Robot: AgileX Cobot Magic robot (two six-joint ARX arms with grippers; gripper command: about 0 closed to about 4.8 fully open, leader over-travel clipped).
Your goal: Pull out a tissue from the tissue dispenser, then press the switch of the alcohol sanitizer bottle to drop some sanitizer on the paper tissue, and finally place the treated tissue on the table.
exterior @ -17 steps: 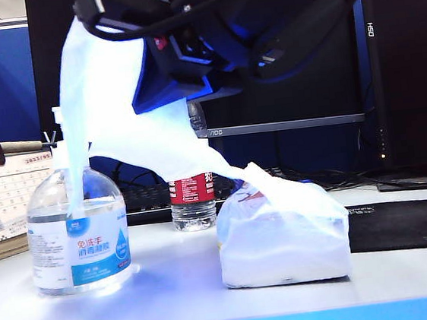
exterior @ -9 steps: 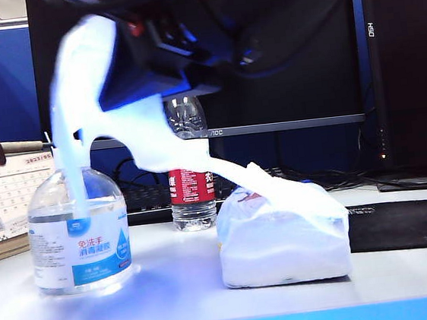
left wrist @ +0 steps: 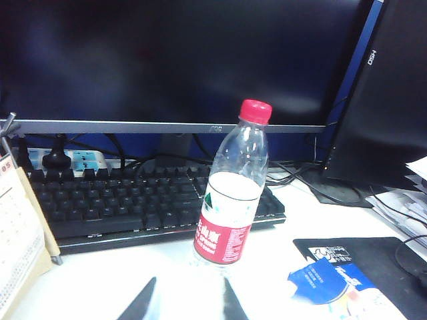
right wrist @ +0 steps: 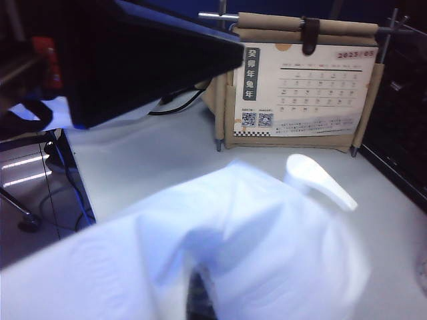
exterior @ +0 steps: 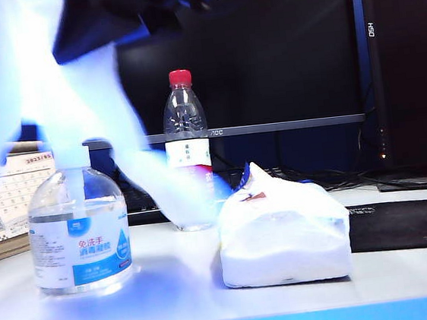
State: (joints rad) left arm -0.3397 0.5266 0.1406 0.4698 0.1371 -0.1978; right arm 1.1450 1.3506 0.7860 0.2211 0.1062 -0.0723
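Observation:
My right gripper (right wrist: pixel 200 297) is shut on the white tissue (right wrist: pixel 233 253), which drapes over its jaws and hides most of them. In the exterior view the tissue (exterior: pixel 77 98) hangs as a blurred sheet over the alcohol sanitizer bottle (exterior: pixel 79 239), its tail trailing toward the tissue dispenser (exterior: pixel 283 237). The switch (right wrist: pixel 320 179) shows just beyond the tissue in the right wrist view. My left gripper (left wrist: pixel 187 305) stands open and empty above the table (exterior: pixel 174 290), facing a red-capped water bottle (left wrist: pixel 232 193).
A desk calendar (right wrist: pixel 300 87) stands behind the sanitizer bottle at the left. A keyboard (left wrist: pixel 133 207) and monitors (exterior: pixel 278 46) line the back. A black mat (exterior: pixel 404 224) lies at the right, and a blue packet (left wrist: pixel 327 280) near it.
My right gripper has swung left with the tissue. The tissue's tail has come up off the dispenser and now hangs over the sanitizer bottle. The water bottle's red cap is now uncovered.

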